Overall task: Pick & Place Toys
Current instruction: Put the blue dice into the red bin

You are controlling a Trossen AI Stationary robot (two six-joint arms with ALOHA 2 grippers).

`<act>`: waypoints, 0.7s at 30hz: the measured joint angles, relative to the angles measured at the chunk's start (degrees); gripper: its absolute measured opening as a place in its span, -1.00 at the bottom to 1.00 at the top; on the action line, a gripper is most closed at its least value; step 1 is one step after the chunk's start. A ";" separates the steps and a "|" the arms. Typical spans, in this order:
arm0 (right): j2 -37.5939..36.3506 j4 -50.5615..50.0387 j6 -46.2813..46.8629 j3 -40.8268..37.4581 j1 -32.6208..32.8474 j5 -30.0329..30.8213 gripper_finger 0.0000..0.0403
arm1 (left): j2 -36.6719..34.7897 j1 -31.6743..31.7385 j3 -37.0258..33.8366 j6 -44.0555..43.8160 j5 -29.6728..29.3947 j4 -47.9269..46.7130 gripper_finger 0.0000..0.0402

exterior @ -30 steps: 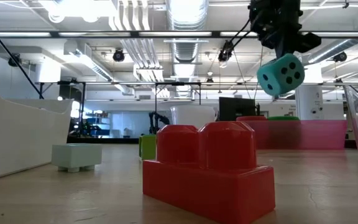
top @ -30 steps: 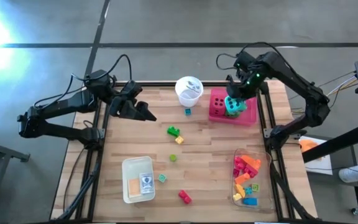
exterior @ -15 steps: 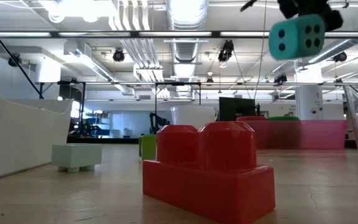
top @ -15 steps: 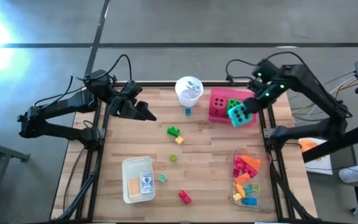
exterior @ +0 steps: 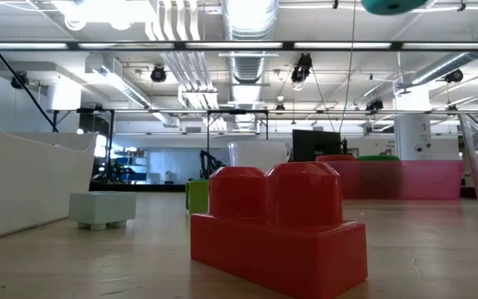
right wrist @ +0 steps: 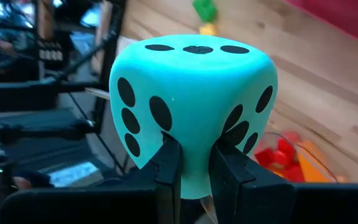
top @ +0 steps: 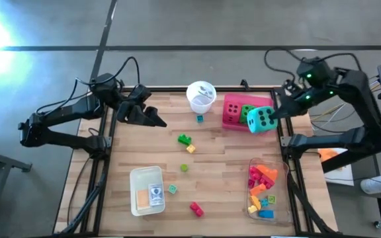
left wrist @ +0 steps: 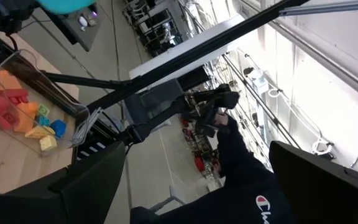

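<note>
Wooden tabletop [top: 223, 158] from above shows the right claw [top: 274, 114] carrying the teal die [top: 260, 119] over the pink tray's [top: 230, 112] edge, and its wrist view shows fingers [right wrist: 166, 165] pinching only the die's lower corner, so it could slip free mid-swing.

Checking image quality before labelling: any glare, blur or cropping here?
High view: blown-out glare in its upper-left corner. Low view: red brick fills the foreground; teal die cropped at the top edge. Right wrist view: die sharp in the right tool, background soft.
</note>
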 joint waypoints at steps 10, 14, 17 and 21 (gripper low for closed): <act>4.54 0.04 0.49 12.90 5.66 1.25 -0.79 | 0.02 0.50 -0.01 0.45 0.00 -0.01 0.99; 6.63 0.09 -3.22 16.42 10.30 7.90 -0.79 | 0.02 0.50 -0.02 1.27 0.01 0.00 0.99; 7.67 0.04 -5.95 17.42 13.77 14.24 -0.79 | 0.02 0.59 -0.02 1.31 0.01 0.00 0.99; 7.84 -0.02 -10.39 16.61 16.60 23.42 -0.79 | 0.02 0.68 -0.02 1.49 -0.20 0.00 0.99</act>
